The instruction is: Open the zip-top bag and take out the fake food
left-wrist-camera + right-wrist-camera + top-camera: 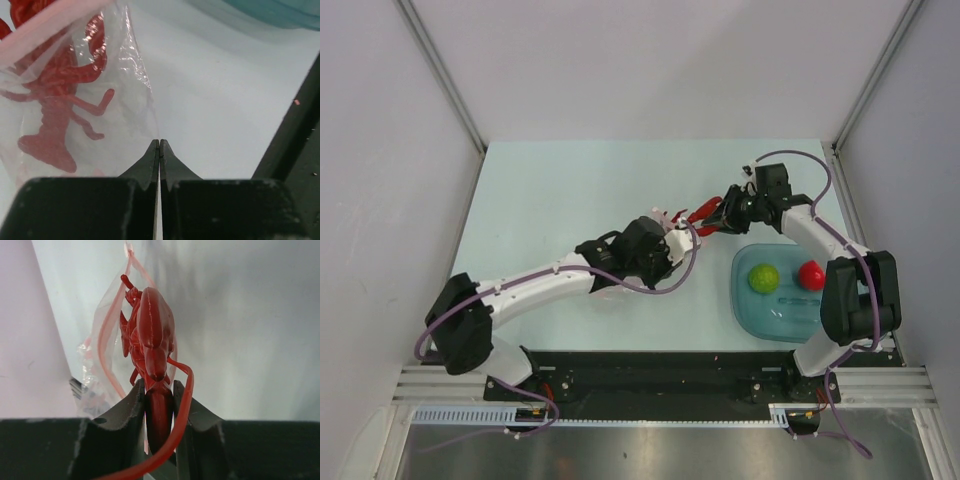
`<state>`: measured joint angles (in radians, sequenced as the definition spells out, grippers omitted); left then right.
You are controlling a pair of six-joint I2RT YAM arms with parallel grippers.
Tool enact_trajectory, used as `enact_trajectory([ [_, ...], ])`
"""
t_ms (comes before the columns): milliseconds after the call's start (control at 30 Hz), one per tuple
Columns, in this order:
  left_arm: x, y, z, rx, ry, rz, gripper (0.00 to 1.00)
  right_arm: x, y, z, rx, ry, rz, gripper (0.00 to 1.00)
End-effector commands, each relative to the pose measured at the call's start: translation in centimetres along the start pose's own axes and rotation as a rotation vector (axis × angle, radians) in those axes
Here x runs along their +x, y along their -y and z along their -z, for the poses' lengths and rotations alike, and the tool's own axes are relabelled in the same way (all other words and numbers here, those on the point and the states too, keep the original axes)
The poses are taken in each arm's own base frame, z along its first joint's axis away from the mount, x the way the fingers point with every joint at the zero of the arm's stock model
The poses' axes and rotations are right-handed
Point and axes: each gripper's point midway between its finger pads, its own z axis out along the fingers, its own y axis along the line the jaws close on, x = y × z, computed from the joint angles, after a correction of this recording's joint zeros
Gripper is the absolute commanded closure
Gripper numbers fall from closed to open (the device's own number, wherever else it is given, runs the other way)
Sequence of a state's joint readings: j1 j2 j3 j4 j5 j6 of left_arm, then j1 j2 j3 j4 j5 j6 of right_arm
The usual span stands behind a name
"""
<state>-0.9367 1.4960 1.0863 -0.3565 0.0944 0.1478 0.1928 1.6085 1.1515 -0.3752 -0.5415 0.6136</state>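
Note:
The clear zip-top bag (127, 75) with its pinkish zip strip (101, 340) hangs between my two grippers above the table. My left gripper (159, 142) is shut on the bag's plastic edge; in the top view it (665, 240) sits at mid-table. The red lobster (152, 330) is partly out of the bag's mouth. My right gripper (159, 387) is shut on the lobster's near end, and in the top view it (715, 215) is just right of the bag. The lime-green fruit (763, 277) and small red fruit (810, 275) lie in the teal tray.
The translucent teal-blue tray (782, 322) stands at the right front, near the right arm's base; its edge shows in the left wrist view (280, 10). A black rail runs along the table's near edge (650, 362).

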Motion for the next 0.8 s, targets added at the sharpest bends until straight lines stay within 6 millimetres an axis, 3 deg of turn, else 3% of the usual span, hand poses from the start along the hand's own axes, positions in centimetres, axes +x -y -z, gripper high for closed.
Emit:
enact_trajectory([
  [0, -2.5, 1.6, 1.7, 0.095, 0.122, -0.002, 1.0, -2.5, -2.2, 0.4, -0.052, 0.094, 0.18, 1.0],
  [133, -1.4, 2.1, 1.8, 0.127, 0.11, -0.015, 1.0, -3.1, -3.0, 0.6, -0.081, 0.113, 0.197, 1.0],
  [267, -0.5, 1.2, 1.4, 0.093, 0.062, -0.015, 1.0, -2.8, -3.0, 0.6, -0.07, 0.075, 0.173, 1.0],
  [333, -1.7, 0.1, 1.9, 0.075, 0.086, 0.023, 0.87, -2.4, -2.6, 0.9, -0.061, 0.072, 0.174, 1.0],
  [367, -2.5, -0.3, 2.1, 0.071, 0.102, 0.072, 0.63, -1.9, -2.0, 0.8, -0.047, 0.063, 0.163, 1.0],
  [400, -4.5, -1.0, 2.7, 0.062, 0.147, 0.102, 0.55, -1.9, -1.9, 1.0, -0.048, 0.063, 0.156, 1.0],
  [467, -5.9, -2.1, 3.2, 0.068, 0.163, 0.233, 0.41, -1.8, -2.0, 1.4, -0.06, 0.069, 0.153, 1.0],
  [500, -7.7, -2.8, 3.1, 0.071, 0.174, 0.28, 0.39, -1.7, -2.1, 1.4, -0.062, 0.065, 0.155, 1.0],
  [600, -8.0, -4.7, 1.8, 0.035, 0.091, 0.509, 0.38, -1.4, -2.3, 1.5, -0.066, 0.057, 0.161, 1.0],
  [667, -6.6, -5.3, 0.7, 0.009, 0.0, 0.634, 0.39, -1.3, -2.3, 1.7, -0.061, 0.056, 0.163, 1.0],
  [700, -7.2, -5.8, 0.6, -0.004, -0.006, 0.652, 0.38, -1.2, -2.2, 1.7, -0.06, 0.055, 0.162, 1.0],
  [767, -5.6, -6.1, -1.2, -0.037, -0.091, 0.694, 0.37, -1.1, -2.1, 1.8, -0.054, 0.052, 0.164, 1.0],
])
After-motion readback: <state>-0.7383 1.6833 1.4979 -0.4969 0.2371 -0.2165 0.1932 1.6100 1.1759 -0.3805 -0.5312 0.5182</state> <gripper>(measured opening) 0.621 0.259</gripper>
